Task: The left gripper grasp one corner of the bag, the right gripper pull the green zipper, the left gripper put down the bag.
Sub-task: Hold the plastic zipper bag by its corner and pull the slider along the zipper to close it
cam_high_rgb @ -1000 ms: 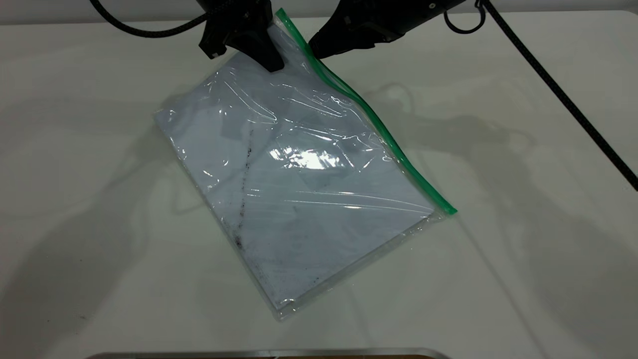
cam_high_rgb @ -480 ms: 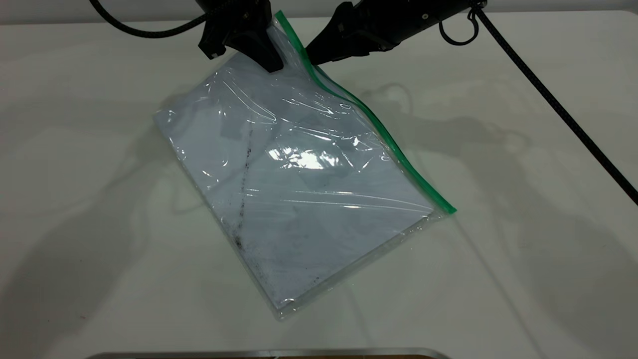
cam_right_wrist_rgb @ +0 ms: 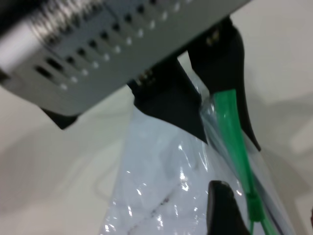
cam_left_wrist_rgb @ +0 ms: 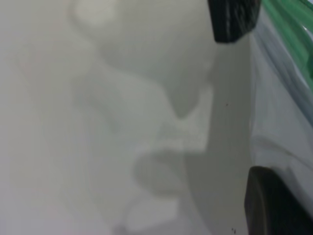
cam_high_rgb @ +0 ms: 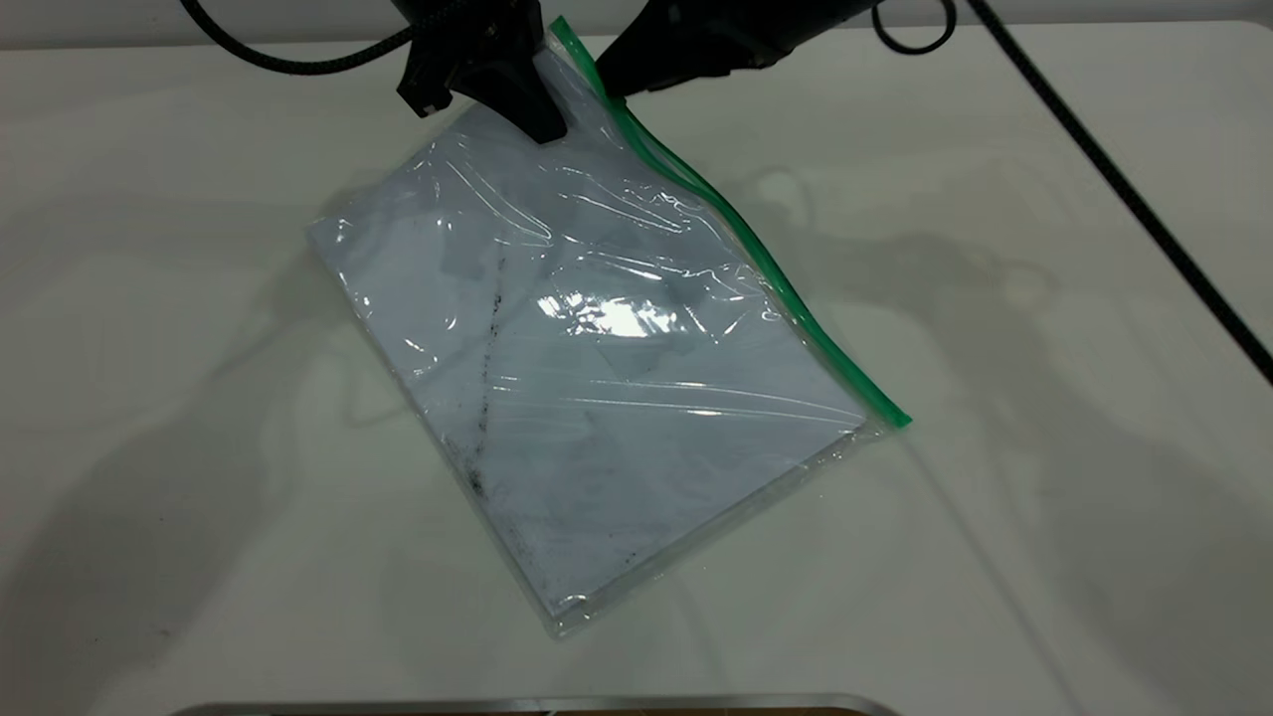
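Note:
The bag (cam_high_rgb: pixel 597 368), a clear pouch with a white sheet and a dark smudge line, lies slanted on the white table (cam_high_rgb: pixel 199 398). Its far corner is raised. My left gripper (cam_high_rgb: pixel 542 124) is shut on that corner; its fingers (cam_right_wrist_rgb: pixel 171 105) pinch the plastic beside the end of the green zipper (cam_high_rgb: pixel 756 259). My right gripper (cam_high_rgb: pixel 605 88) sits at the zipper just right of the left one. In the right wrist view it (cam_right_wrist_rgb: pixel 266 215) is open, one finger (cam_right_wrist_rgb: pixel 222 208) on the bag side and the small green slider tab (cam_right_wrist_rgb: pixel 255 205) between the jaws.
A black braided cable (cam_high_rgb: pixel 1144 219) runs across the table at the right. A metal edge (cam_high_rgb: pixel 537 704) lies along the near side. In the left wrist view, a black finger (cam_left_wrist_rgb: pixel 232 19) and the green strip (cam_left_wrist_rgb: pixel 288 24) show over bare table.
My right gripper has moved up along the zipper toward the held corner. The bag and my left gripper have stayed put.

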`<state>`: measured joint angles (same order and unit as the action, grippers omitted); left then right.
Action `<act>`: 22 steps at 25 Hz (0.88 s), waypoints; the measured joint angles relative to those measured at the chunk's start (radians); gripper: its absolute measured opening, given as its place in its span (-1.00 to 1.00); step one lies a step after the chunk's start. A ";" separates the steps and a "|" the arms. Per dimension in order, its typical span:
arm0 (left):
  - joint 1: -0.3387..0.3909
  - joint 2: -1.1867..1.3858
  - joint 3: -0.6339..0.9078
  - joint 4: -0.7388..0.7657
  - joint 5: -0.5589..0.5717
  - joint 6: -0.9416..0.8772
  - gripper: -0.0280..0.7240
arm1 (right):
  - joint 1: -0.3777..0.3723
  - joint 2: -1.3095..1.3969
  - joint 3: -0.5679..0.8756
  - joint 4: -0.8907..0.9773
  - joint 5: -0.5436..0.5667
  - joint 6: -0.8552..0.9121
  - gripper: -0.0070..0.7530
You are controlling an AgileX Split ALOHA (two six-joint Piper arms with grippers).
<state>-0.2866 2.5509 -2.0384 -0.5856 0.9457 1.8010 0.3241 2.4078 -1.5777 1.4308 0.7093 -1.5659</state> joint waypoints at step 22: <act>0.000 0.000 0.000 0.000 0.001 -0.011 -0.78 | 0.025 0.021 0.000 -0.031 -0.034 0.002 -0.87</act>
<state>-0.2866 2.5509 -2.0384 -0.5856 0.9466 1.7900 0.3489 2.4289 -1.5777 1.3999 0.6755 -1.5637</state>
